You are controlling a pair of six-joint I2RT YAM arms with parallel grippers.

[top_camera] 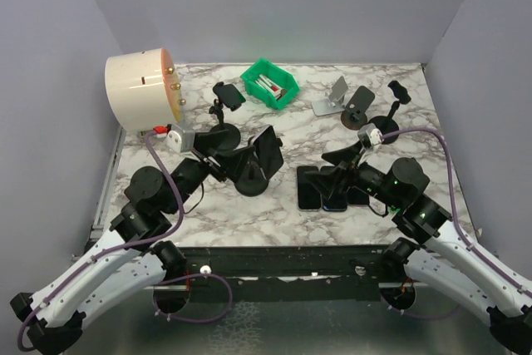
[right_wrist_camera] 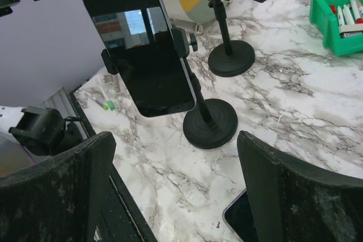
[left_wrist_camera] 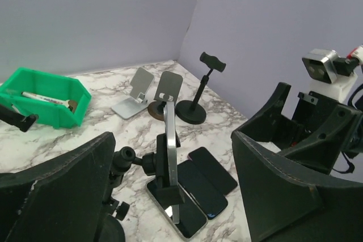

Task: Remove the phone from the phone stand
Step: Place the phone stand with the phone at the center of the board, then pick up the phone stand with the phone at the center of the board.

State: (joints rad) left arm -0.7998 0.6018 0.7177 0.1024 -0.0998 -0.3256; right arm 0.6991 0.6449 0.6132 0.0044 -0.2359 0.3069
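- Phone [right_wrist_camera: 144, 55]: sits clamped in phone stand [right_wrist_camera: 209, 122] on surface [right_wrist_camera: 283, 100].
- Left jaws: stand wide apart short of phone, grip nothing.
- Right jaws: gape wide, hold nothing.

Left claw [left_wrist_camera: 170, 192] spread wide; phone [left_wrist_camera: 170, 140] edge-on ahead, clamped upright in stand [left_wrist_camera: 135, 160]

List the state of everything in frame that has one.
phone, clamped upright in its stand, screen dark
phone stand, upright, loaded
left gripper, open, fingers short of the phone, not touching
right gripper, open, empty
flat phones, lying side by side
green bin, upright, pens inside
tall clamp stand, empty
silver folding stand, empty
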